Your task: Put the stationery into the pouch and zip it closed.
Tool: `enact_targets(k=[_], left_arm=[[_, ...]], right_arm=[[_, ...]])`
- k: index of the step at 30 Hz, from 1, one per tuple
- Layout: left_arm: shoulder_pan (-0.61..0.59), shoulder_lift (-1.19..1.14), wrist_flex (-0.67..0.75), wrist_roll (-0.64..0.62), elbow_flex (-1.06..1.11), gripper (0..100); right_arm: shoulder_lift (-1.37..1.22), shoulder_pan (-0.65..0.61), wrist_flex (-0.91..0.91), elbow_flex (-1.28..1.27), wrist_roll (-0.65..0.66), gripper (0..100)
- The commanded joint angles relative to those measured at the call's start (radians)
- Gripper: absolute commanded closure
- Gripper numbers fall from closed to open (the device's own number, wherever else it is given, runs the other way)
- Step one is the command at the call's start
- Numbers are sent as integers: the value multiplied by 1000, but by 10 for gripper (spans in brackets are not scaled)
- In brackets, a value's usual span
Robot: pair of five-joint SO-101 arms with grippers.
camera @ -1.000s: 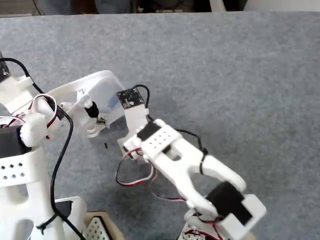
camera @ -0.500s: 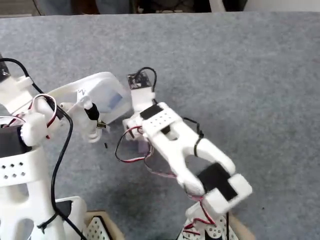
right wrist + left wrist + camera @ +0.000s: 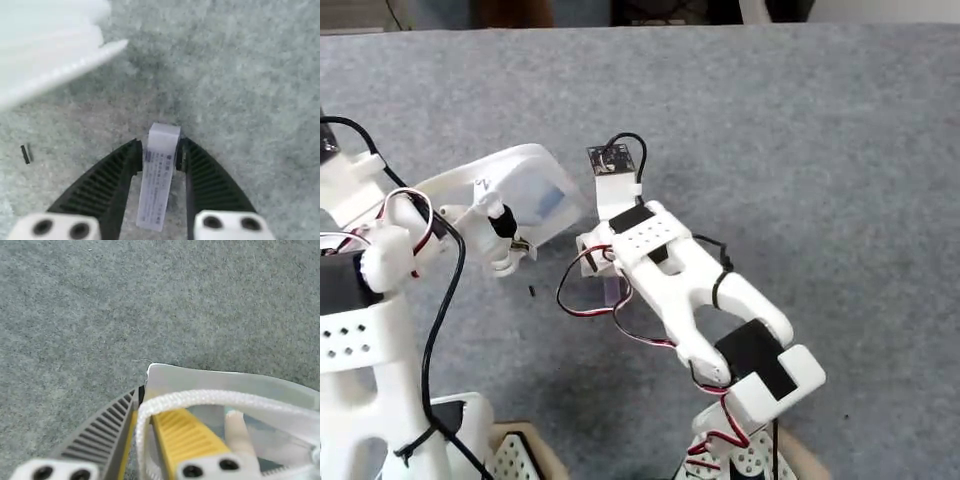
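Nearest, the right gripper (image 3: 160,145) has its jaws clamped on a labelled white block (image 3: 157,175), a small piece of stationery that may be an eraser. The block's long axis runs out between the jaws toward the grey counter (image 3: 800,130). From above, this gripper (image 3: 600,285) sits low, just left of centre. I cannot tell whether the block (image 3: 612,290) rests on the counter or is just off it. A tiny black sliver (image 3: 531,291) lies on the counter a little to the left.

Farther and to the left, the left gripper (image 3: 146,400) has its jaws closed on the corner of the translucent white pouch (image 3: 225,385), with a white cord loop (image 3: 200,397) lying over them. The pouch (image 3: 520,190) is held up off the counter, its right end near the right arm's wrist. A pale item shows through its wall.

The step in hand appears to be loading: the block is gripped but not yet in the pouch, and zipping comes later. The next move probably calls for lifting the block and carrying it left and far to the pouch mouth. The block would go in end-first, and the jaws should part only once it is inside. Meanwhile the left arm needs to keep the opening steady.
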State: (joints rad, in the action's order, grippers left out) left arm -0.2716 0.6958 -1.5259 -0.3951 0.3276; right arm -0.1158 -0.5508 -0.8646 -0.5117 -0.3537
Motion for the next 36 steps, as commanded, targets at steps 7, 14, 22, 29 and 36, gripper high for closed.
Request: enact_targets(k=[7, 14, 22, 29, 36], left_arm=[[-8, -28, 21, -3, 21, 972], [-10, -28, -3, -2, 21, 972], [-5, -28, -12, 54, 54, 972], [-7, -26, -14, 107, 125, 972], [8, -26, -14, 107, 130, 972]], right_arm=[[-1, 9, 38, 8, -3, 861], [-131, 25, 43, 58, -6, 991], [-76, 110, 34, 105, -3, 986], [278, 146, -61, 110, 2, 986], [750, 109, 8, 107, 127, 986]])
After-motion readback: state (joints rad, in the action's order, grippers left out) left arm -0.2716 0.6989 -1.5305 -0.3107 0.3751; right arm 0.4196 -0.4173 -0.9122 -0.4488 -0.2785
